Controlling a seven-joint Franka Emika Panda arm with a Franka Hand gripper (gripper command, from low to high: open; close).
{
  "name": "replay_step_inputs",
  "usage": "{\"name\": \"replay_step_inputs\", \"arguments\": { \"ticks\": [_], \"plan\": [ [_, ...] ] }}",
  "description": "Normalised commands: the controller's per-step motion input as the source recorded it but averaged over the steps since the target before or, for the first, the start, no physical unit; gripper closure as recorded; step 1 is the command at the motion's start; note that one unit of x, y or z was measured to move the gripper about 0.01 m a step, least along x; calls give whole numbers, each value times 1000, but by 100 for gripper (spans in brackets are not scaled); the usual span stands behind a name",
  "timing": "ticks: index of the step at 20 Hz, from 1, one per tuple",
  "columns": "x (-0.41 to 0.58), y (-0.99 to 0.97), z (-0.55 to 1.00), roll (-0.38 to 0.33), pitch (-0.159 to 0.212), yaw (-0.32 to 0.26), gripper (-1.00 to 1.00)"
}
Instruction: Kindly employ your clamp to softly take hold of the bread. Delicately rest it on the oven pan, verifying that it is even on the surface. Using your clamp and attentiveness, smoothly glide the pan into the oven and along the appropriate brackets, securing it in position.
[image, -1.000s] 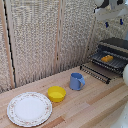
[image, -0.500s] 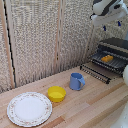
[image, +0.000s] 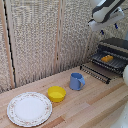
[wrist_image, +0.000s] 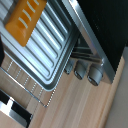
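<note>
So the clamp (image: 101, 29) sits way up in the upper right of the exterior view, hanging in the air well above the oven (image: 116, 46), nothing in its grip as far as I can see, but honestly I can't tell how wide the jaws are from here since they're tiny and half lost against the curtain. The bread (image: 107, 58) is already lying on the oven pan (image: 116, 64), toward the pan's end nearer the exterior view's left, and in the wrist view the bread (wrist_image: 26, 19) sits flat across the slats with its edge close to the pan's raised rim (wrist_image: 55, 75). The pan sticks out of the oven mouth, over the wire rack (image: 95, 73) that pokes out past it toward the tabletop (image: 95, 107). Knobs (wrist_image: 81, 70) line the oven front just beside the pan's corner. Lots of open wood in front of the oven; the blue mug (image: 76, 81), yellow bowl (image: 56, 93) and plate (image: 29, 108) sit well apart, off toward the lower left.
</note>
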Motion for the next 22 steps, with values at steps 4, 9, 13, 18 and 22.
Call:
{"name": "replay_step_inputs", "arguments": {
  "ticks": [4, 9, 13, 18, 22],
  "plan": [
    [-70, 0, -197, -231, 205, 260, -100],
    [-78, 0, -285, -279, 184, 247, -100],
    [-76, 0, -299, -290, 174, 244, -100],
    [-73, 0, -281, -310, 166, 230, -100],
    [-10, 29, -221, -344, 158, 170, -100]
  ]
}}
